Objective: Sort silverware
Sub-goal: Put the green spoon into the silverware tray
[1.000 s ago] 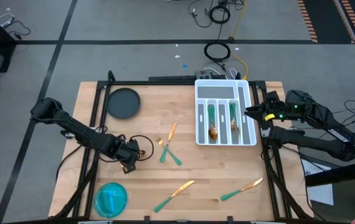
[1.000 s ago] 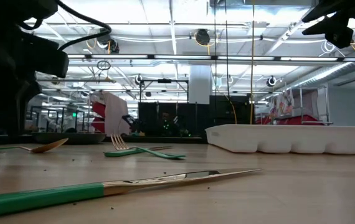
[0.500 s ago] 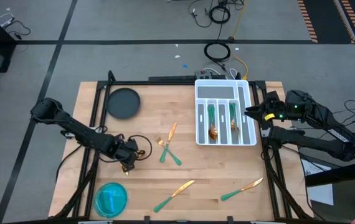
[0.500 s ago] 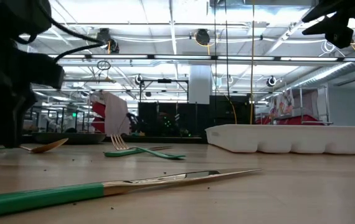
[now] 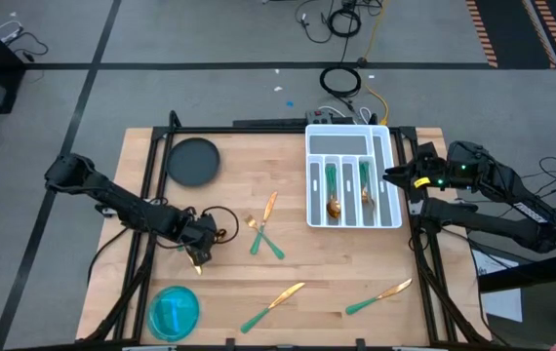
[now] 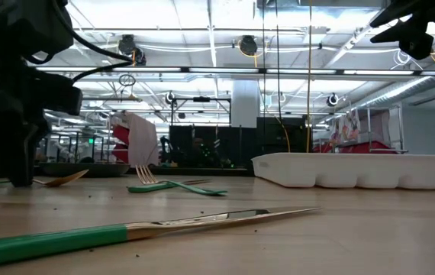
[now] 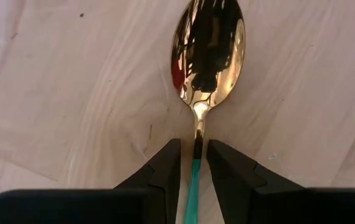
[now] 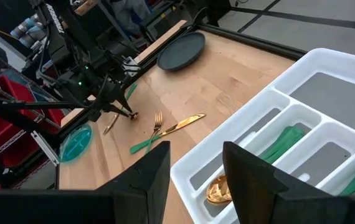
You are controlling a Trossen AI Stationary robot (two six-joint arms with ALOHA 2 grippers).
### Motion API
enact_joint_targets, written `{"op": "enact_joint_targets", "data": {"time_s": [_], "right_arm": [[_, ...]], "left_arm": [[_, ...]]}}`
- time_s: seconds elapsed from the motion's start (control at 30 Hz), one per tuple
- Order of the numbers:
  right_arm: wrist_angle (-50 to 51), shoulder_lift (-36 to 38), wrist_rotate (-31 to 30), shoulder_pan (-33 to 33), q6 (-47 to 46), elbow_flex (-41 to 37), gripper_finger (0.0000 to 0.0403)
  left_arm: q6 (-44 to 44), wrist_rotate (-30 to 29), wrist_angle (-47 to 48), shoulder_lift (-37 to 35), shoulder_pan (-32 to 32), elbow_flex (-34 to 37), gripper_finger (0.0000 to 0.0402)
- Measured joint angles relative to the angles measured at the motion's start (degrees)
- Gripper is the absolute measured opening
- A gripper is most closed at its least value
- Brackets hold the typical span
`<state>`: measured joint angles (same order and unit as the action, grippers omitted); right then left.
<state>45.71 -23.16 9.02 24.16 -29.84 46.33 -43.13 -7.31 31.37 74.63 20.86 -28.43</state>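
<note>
At table's left-centre: left gripper [image 7: 194,163] lowered to the wood, fingers open around a spoon [image 7: 206,53] at its neck, green handle between them | mid-table: fork [image 5: 257,232] and knives [image 5: 271,305] lie loose | right: white tray [image 5: 388,174] holds silverware; right gripper [image 8: 193,167] held above it, fingers spread, nothing gripped.

bare wood around spoon [image 7: 207,50], crossed fork and knife [image 5: 261,237] near

Tray [image 5: 392,185] right of fork [image 5: 258,234] (spoons [image 5: 334,207] inside).
</note>
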Motion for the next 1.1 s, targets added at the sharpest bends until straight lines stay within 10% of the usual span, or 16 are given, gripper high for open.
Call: {"op": "enact_joint_targets", "data": {"time_s": [0.23, 1.1], "right_arm": [[-0.07, 0.00, 0.00, -0.01, -1.27, 0.00, 0.0141], [-0.89, 0.00, -0.15, 0.00, -2.08, 0.00, 0.0141]], "left_arm": [[3.08, 1.31, -1.31, -0.02, -1.42, 0.62, 0.0014], [4.46, -6.44, -1.14, 0.40, -5.83, -8.43, 0.0003]]}}
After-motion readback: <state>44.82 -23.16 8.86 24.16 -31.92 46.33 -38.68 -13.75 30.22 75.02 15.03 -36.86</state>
